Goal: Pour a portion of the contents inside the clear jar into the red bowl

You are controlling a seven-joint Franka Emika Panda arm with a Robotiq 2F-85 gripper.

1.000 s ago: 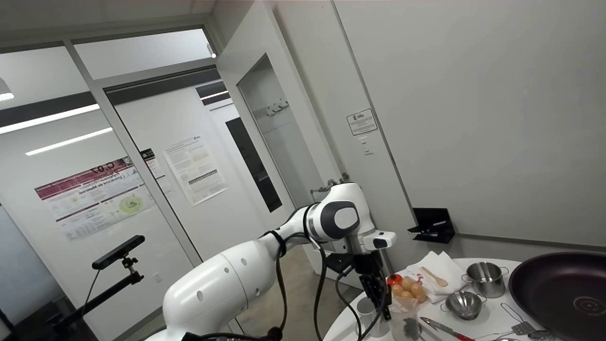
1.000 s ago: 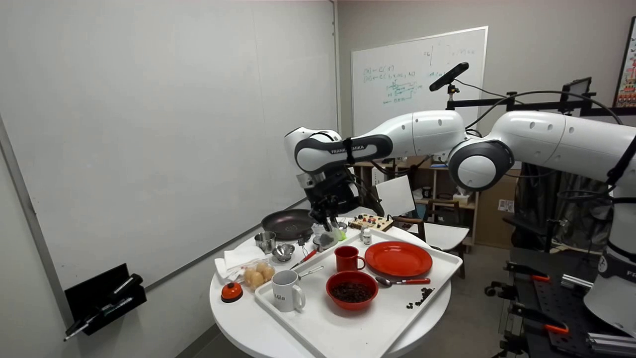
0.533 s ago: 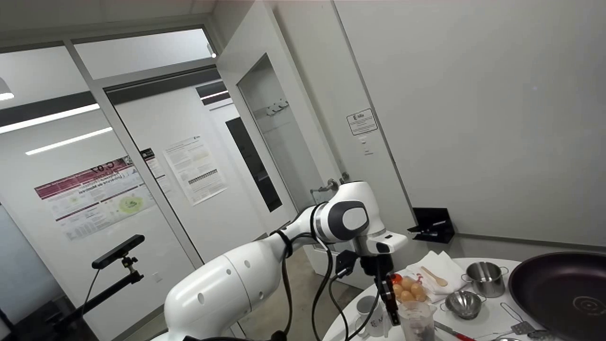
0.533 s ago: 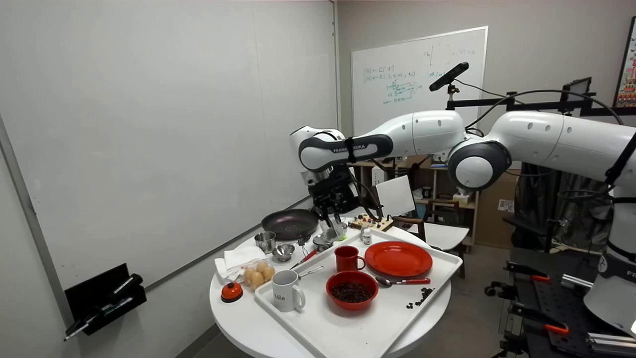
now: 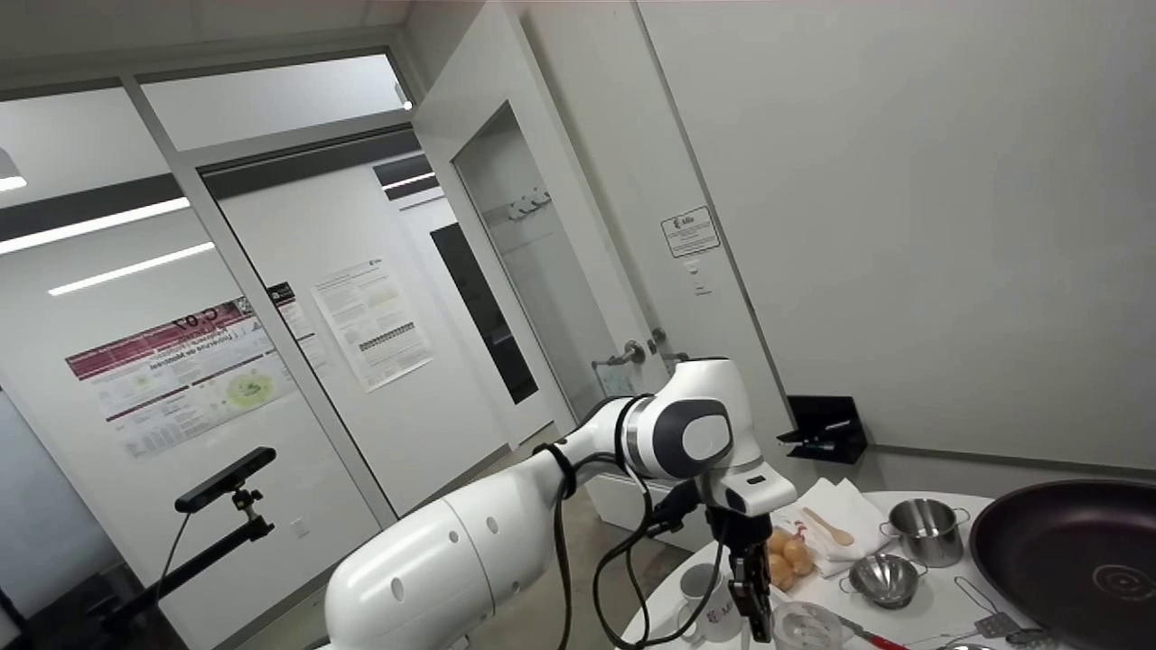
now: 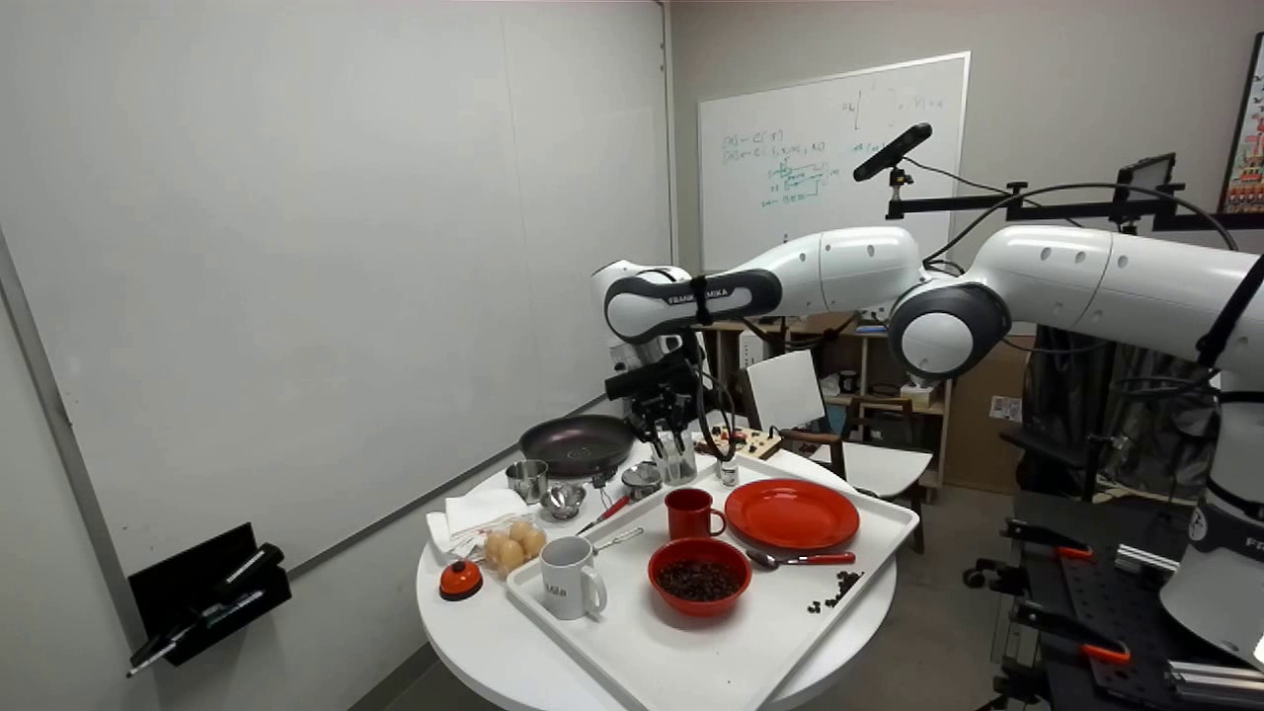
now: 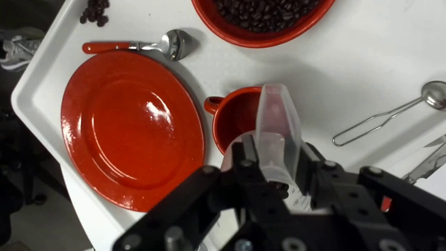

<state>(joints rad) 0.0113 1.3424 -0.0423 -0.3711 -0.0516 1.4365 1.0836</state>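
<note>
Gripper (image 7: 277, 154) clasping one jar (image 6: 676, 461) by its handle (image 7: 278, 115), roughly upright.
Held level presumably so nothing spills; whether the jar touches the table (image 6: 479, 632), I cannot tell. One bowl (image 6: 703, 604), well apart on the tray (image 6: 671, 662), already holds beans (image 6: 697, 581) (so the pour looks done, at a guess). Around it, likely laid out as a place setting: one plate (image 6: 792, 513), two mugs (image 6: 688, 515), two spoons (image 7: 137, 46).
</note>
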